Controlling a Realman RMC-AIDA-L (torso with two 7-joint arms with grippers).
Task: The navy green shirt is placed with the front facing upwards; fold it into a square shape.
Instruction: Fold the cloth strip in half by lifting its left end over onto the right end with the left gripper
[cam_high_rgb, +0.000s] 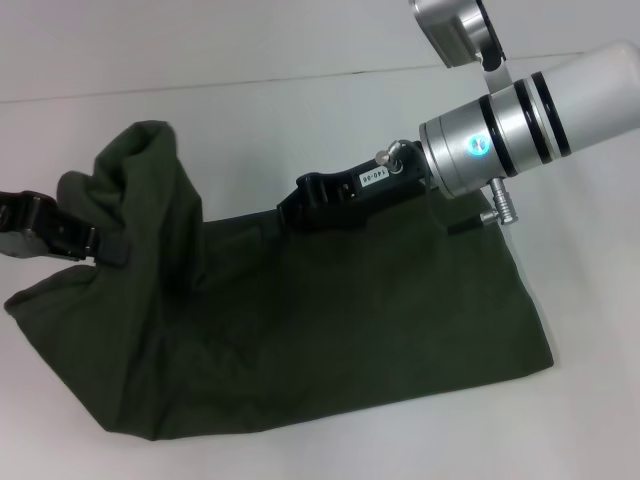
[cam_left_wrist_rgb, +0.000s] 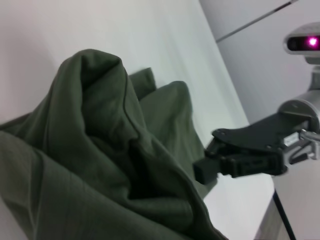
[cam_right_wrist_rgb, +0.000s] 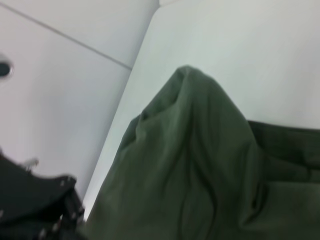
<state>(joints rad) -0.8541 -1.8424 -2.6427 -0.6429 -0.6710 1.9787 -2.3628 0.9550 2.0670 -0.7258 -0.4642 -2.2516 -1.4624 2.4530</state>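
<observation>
The navy green shirt (cam_high_rgb: 330, 330) lies across the white desk (cam_high_rgb: 250, 60) in a long folded band, plain olive fabric showing, its left end lifted into a bunched, creased peak. The left end effector (cam_high_rgb: 95, 245) comes in low from the left edge, clamped on that raised fold. The right end effector (cam_high_rgb: 315, 200) reaches down from the upper right, its silver wrist angled, its black fingers closing on the shirt's far edge near the middle.
</observation>
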